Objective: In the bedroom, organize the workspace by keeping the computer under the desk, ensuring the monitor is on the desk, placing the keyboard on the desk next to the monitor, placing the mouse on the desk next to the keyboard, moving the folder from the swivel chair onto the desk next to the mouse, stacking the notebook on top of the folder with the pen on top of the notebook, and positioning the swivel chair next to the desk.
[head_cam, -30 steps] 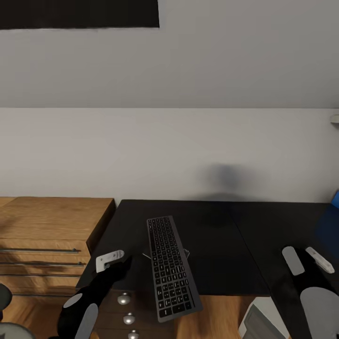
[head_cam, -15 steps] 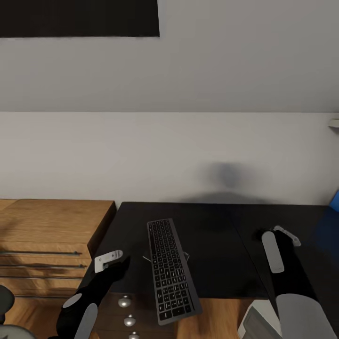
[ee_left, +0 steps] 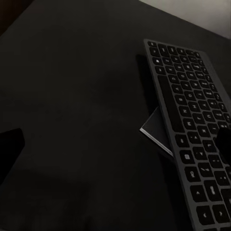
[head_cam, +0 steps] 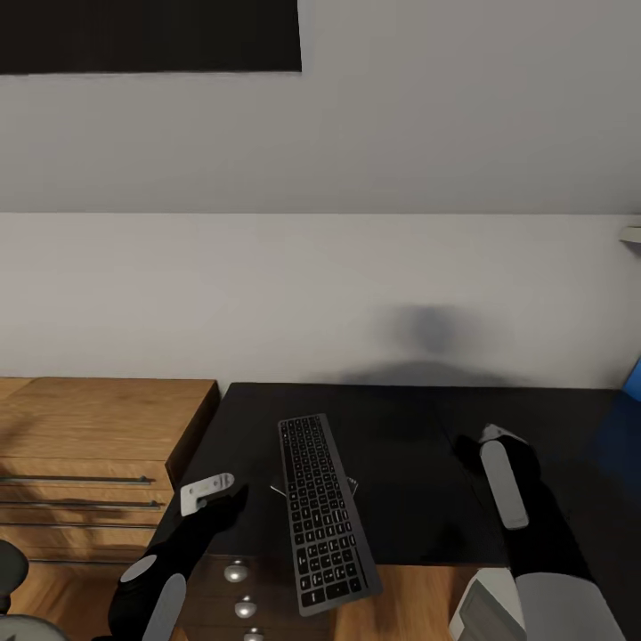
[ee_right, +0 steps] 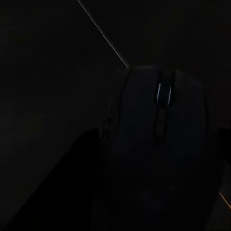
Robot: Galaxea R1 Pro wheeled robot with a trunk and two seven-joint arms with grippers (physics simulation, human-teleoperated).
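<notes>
No legible text or markings.

Very dark throughout. Close up — the mouse (ee_right: 159,144), black and rounded, with a small grey scroll wheel on its back. Held in the right gripper above the glossy black desk (ee_right: 48,72), crossed by 1 thin pale line running diagonally up to the mouse's edge. Dark shapes at either side of the mouse — the gripper fingers.
</notes>
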